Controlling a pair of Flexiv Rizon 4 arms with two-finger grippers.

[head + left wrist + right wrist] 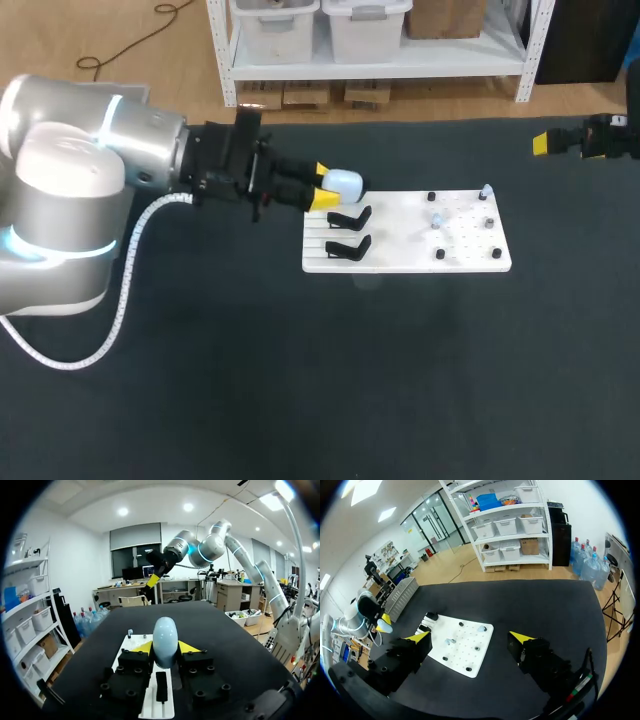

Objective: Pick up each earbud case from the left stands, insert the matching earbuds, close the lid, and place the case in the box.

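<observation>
Above the board's left end, head view: left gripper clamped the earbud case by the black stands; lift level advised | left wrist view: both fingers flanked the case centrally | right wrist view: right gripper gaped empty, well off the white board; open table around.

Pale blue-white case, plain, between yellow tips of left gripper. Below that gripper, white board with black stands. Black table. Yellow-tipped, black-bodied right gripper.
</observation>
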